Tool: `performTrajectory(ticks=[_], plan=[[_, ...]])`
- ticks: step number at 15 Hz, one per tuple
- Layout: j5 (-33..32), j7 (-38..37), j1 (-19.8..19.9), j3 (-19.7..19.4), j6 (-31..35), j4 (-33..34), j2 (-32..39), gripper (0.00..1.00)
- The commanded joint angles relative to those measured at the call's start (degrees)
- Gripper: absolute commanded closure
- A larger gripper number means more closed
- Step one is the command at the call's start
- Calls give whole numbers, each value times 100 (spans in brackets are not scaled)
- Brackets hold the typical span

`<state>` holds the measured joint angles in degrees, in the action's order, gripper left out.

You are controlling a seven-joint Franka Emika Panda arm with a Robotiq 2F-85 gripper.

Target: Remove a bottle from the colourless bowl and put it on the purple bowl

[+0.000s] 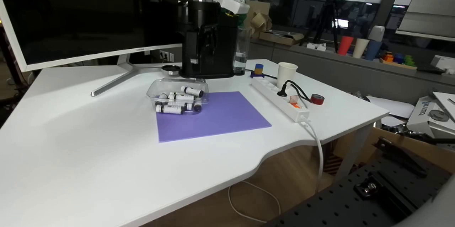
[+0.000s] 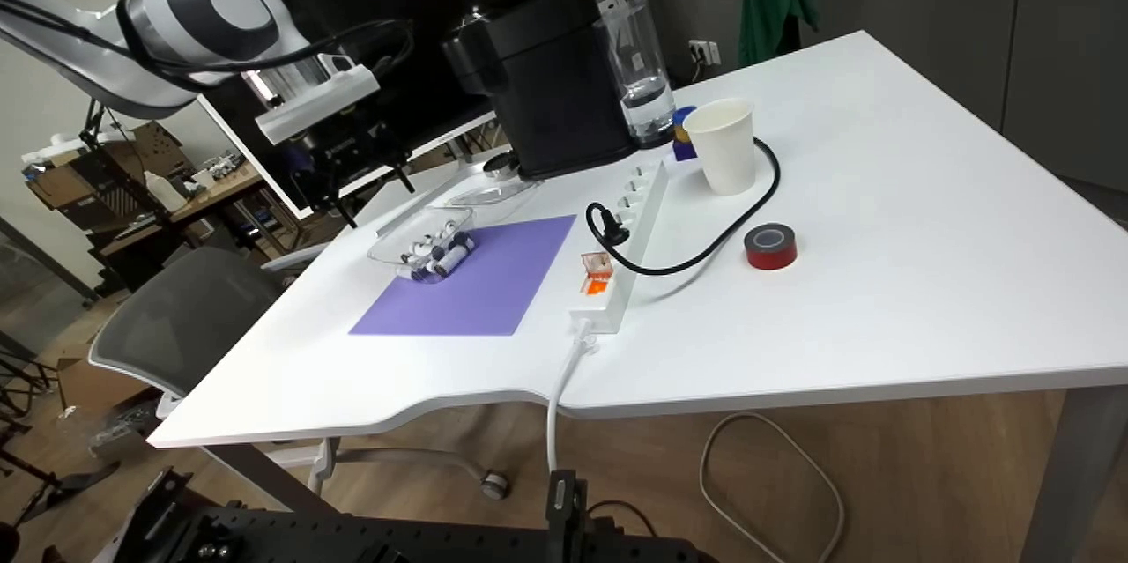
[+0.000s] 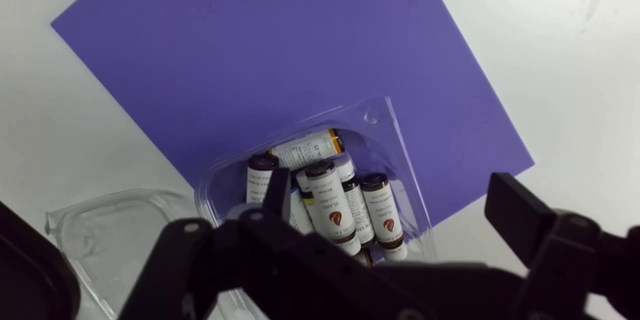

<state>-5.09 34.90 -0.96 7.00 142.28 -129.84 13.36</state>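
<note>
Bottles (image 3: 330, 202), small and white-labelled, lie jumbled in the clear bowl (image 3: 374, 112), one resting on top of the others; the bowl overlaps an edge of the purple mat (image 3: 280, 49), and a clear lid (image 3: 117, 232) lies on the table (image 1: 89, 156) just beside the bowl; above hangs the pincer (image 3: 395, 201) on its white arm (image 2: 216, 12), its jaws spread wide, gripping nothing; a power strip (image 1: 275, 98) runs near the mat, and across it from the mat I see a cup (image 2: 721, 149) and red tape (image 2: 769, 253); a black machine (image 1: 209, 46) stands beyond the bowl in both exterior views.
</note>
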Motion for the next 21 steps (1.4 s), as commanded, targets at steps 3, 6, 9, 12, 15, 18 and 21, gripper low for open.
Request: performTrajectory(ticks=[3,6,9,12,15,18,21], plan=[[-1232,-1086,-286,-278,205,113,266,0],[-1933,-1842,-496,-476,492,348,653,0],[-2204,-2184,-666,-571,551,628,1037,0],[-2255,-2294,-796,-599,515,899,1333,0],[-2193,-2243,-883,-582,481,1143,1582,0],[-2137,-2181,-927,-565,429,1359,1809,0],[-2107,-2133,-952,-554,389,1523,1987,17]])
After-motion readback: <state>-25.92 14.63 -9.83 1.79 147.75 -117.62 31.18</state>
